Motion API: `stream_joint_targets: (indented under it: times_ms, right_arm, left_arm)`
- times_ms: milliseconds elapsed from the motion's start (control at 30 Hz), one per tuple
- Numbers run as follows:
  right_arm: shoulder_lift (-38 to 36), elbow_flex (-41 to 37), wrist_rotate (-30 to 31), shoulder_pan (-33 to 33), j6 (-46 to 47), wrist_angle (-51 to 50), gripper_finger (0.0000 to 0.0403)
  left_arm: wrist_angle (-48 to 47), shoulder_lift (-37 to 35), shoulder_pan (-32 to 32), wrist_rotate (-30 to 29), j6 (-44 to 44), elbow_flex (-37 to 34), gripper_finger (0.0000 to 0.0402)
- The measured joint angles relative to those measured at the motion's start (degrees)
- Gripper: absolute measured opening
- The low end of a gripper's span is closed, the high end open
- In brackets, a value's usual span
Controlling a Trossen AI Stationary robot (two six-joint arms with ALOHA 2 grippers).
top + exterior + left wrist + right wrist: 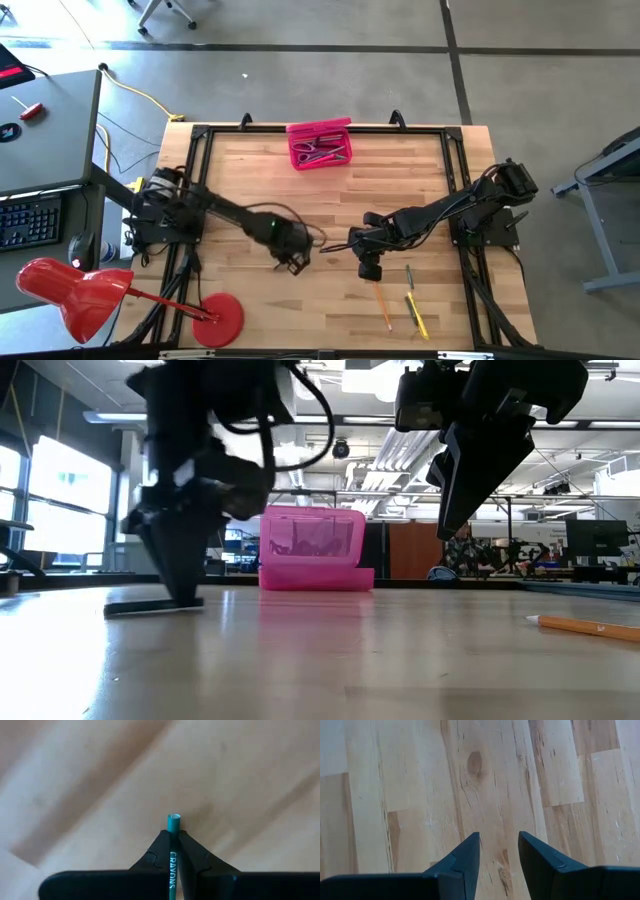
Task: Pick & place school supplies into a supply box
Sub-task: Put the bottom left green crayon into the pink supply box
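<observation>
My left gripper (295, 264) hangs low over the table's middle, shut on a teal pencil (173, 822) marked CRAYONS. My right gripper (368, 268) stands open over bare wood a little to its right, nothing between its fingers (499, 852). The pink supply box (320, 145) sits on the table at the far middle with its lid open, and purple-handled scissors (322, 152) and pens lie inside. An orange pencil (383, 306), a green one (408, 277) and a yellow one (416, 315) lie flat on the table near the right gripper. My left gripper pinches the teal pencil's shaft (173, 855) between its two fingers, close to the blunt end (173, 818) that sticks out past them. The fingers come from above, pointing down, across the pencil. The pencil (150, 605) lies level just at the tabletop; whether it touches, I cannot tell.
A red desk lamp (85, 295) with a round base (220, 318) stands at the near left corner. A black frame (320, 128) runs along the table's edges. Bare wood lies between the grippers and the box.
</observation>
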Motion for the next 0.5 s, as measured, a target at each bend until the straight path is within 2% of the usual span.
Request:
stream_joint_targets:
  times_ms: [233, 500]
  right_arm:
    - [0.00, 0.00, 0.00, 0.01, -3.00, -0.06, 0.0114]
    - [0.00, 0.00, 0.01, 0.01, -5.74, -3.17, 0.0114]
  left_arm:
    - [-0.47, -0.04, 10.26, -0.40, 13.22, 3.07, 0.0043]
    - [-2.05, -0.11, 23.03, -7.56, 34.66, 15.49, 0.0043]
